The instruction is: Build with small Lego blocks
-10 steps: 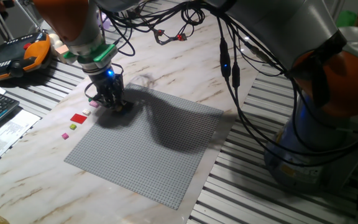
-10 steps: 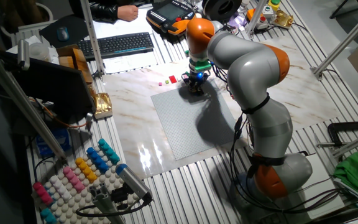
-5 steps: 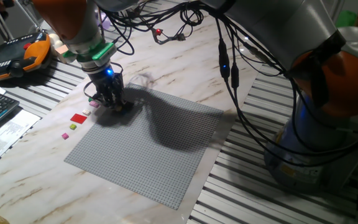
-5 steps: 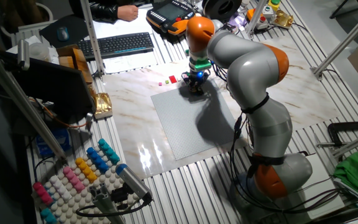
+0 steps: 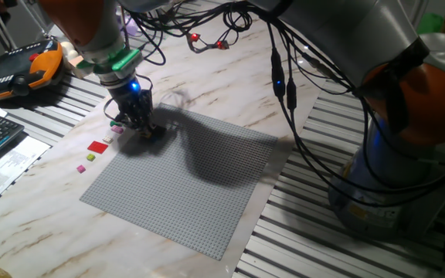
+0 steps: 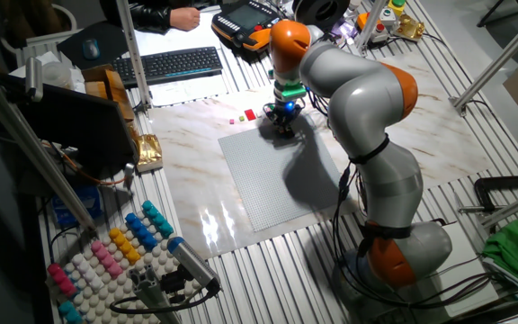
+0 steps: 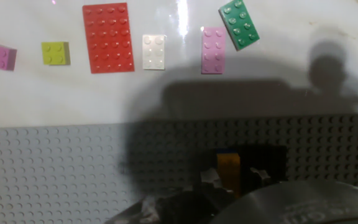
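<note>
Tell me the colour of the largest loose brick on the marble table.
Red; the large brick shows best in the hand view.

Above the grey baseplate (image 7: 55,162) lie six loose blocks: two pink (image 7: 213,50), one red (image 7: 107,37), one white (image 7: 153,51), one yellow-green (image 7: 55,53), one green (image 7: 239,23); one orange block (image 7: 229,168) sits on it.

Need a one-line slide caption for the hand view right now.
Hand view: gripper low over the grey baseplate at a yellow block; red, white, pink and green blocks lie on the table beyond.
</note>
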`<state>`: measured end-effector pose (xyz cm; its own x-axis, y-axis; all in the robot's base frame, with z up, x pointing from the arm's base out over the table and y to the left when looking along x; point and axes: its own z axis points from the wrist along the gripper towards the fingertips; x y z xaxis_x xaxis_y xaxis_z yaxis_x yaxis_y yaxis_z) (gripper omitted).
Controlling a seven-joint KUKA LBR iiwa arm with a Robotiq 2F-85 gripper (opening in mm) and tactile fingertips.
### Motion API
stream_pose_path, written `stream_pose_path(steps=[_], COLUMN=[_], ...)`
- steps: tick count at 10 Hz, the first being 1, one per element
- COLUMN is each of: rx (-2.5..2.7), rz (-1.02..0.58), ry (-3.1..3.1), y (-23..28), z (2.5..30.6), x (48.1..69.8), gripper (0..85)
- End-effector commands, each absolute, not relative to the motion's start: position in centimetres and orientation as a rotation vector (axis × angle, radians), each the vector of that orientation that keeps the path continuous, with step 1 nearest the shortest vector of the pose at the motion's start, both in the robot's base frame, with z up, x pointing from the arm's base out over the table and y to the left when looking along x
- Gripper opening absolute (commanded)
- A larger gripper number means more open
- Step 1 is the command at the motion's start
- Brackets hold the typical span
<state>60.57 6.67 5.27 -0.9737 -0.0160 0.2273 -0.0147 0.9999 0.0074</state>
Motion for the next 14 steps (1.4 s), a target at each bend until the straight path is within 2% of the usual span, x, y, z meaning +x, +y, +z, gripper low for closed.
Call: stream_pose_path(steps=[1,2,4,14], rx=[0.024,0.014,0.007,0.004], rz=[-0.009,-0.014,-0.033,-0.033], ry=[-2.910,-2.909,-2.910,-2.953], y=[6.6,6.8,7.0,7.2], z=[5.4,5.5,5.5,3.8], x=[60.6,60.5,60.5,60.2], gripper=[16.3,14.0,0.7,0.7])
